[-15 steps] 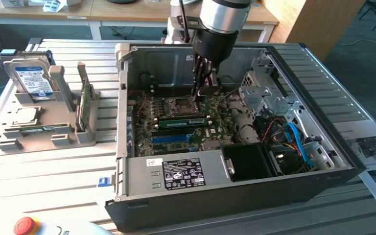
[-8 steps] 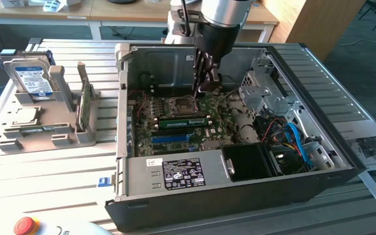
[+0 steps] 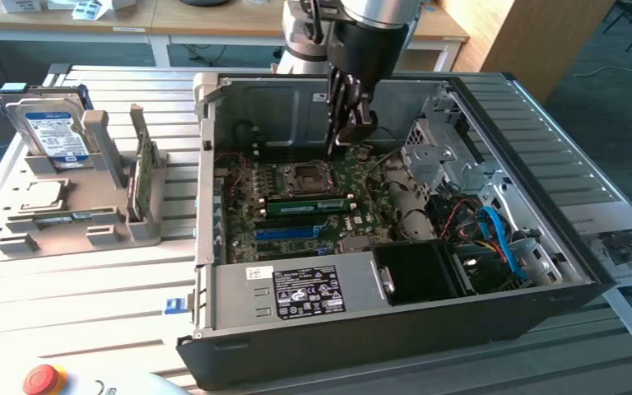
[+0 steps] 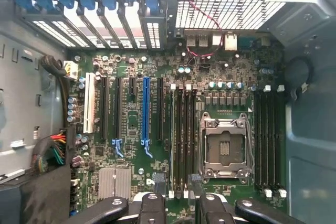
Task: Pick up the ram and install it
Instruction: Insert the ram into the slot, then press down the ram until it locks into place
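Hand: my hand (image 3: 351, 136) released, empty, above the motherboard (image 4: 131, 124).
Ram: ram (image 3: 309, 204) on edge in a slot, just near of my hand, not touching.
Case: case (image 3: 404, 341) holds the motherboard.
Rack: left rack (image 3: 102, 144) holds hard drive (image 3: 55, 132) and green card (image 3: 141, 169).

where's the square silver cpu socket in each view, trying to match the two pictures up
Exterior view: the square silver metal cpu socket sits near the middle of the green motherboard.
Wrist view: the socket lies between two banks of dark memory slots.
Shared landmark: the long bright-blue expansion slot, several slots away from the socket.
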### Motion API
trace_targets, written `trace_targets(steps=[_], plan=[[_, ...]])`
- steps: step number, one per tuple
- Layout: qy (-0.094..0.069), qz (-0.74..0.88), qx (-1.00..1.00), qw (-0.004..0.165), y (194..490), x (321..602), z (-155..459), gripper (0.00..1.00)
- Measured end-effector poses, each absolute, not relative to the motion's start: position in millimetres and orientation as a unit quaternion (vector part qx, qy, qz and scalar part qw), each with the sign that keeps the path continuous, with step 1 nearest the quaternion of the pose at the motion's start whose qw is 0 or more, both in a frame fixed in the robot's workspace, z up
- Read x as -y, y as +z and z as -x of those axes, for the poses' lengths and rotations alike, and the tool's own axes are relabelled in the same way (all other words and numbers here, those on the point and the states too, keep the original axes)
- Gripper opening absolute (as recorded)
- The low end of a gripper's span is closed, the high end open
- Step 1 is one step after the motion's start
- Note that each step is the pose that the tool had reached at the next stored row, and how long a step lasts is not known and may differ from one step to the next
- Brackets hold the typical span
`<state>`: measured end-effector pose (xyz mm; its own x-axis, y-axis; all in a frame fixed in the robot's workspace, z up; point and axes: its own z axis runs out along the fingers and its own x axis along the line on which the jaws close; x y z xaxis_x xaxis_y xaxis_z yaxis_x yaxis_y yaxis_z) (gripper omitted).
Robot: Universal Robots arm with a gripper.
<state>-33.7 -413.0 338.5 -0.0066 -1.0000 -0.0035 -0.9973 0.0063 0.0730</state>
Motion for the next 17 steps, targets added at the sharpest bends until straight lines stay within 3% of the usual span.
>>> trace_targets(steps=[17], plan=[[-0.027,-0.704,0.709,0.025,358,413,34,0.31]])
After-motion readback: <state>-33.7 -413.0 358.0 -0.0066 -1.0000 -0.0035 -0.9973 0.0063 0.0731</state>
